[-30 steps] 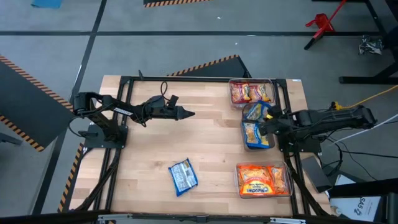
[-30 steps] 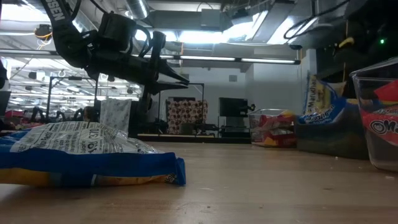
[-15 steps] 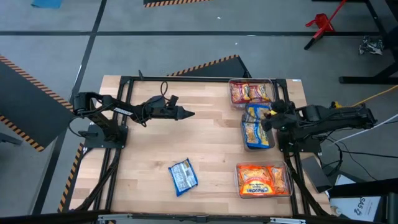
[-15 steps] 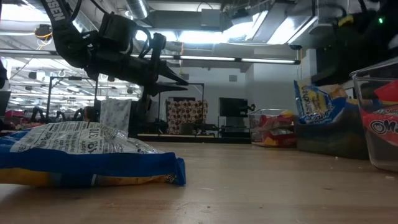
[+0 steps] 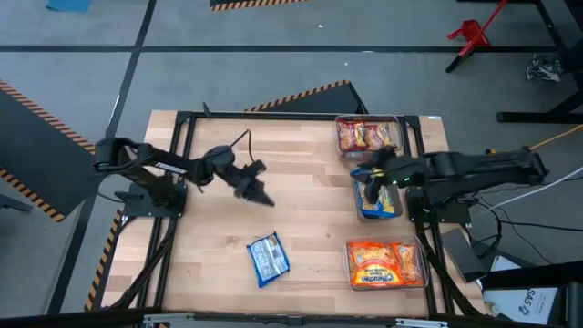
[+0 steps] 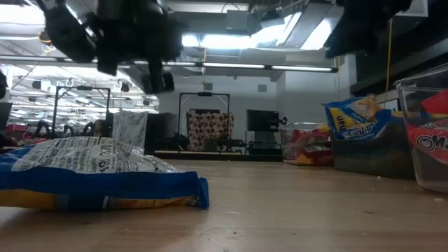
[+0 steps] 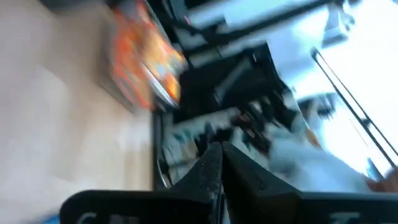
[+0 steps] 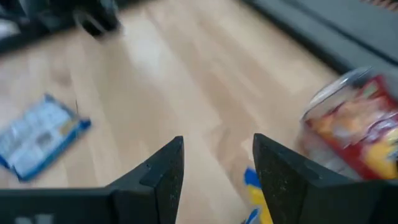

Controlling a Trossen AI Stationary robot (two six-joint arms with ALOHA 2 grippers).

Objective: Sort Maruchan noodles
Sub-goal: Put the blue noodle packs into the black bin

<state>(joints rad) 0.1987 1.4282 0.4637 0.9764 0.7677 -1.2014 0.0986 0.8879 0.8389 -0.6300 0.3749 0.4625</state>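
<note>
One blue-and-yellow noodle packet [image 5: 268, 258] lies flat on the table near its near edge; it is large in the low view's foreground [image 6: 98, 175] and also shows in the right wrist view [image 8: 40, 137]. My left gripper [image 5: 267, 199] is shut [image 7: 217, 158] and empty. It hangs above the table's middle, pointing toward that packet. My right gripper [image 5: 364, 176] is open [image 8: 217, 158] and empty at the left edge of the middle bin [image 5: 378, 208], which holds blue-and-yellow packets [image 6: 358, 117]. Red packets [image 5: 367, 137] fill the far bin and orange packets [image 5: 383, 262] the near bin.
Three clear bins stand in a row along the table's right side. A black frame [image 5: 182, 118] runs along the table's edges. Bare wood [image 5: 301, 210] lies between the loose packet and the bins.
My left gripper has swung from the far middle toward the near edge, turning to point at the loose blue packet. My right gripper has moved from over the middle bin toward the table's left. A blue-and-yellow packet that stood upright in that bin now leans lower.
</note>
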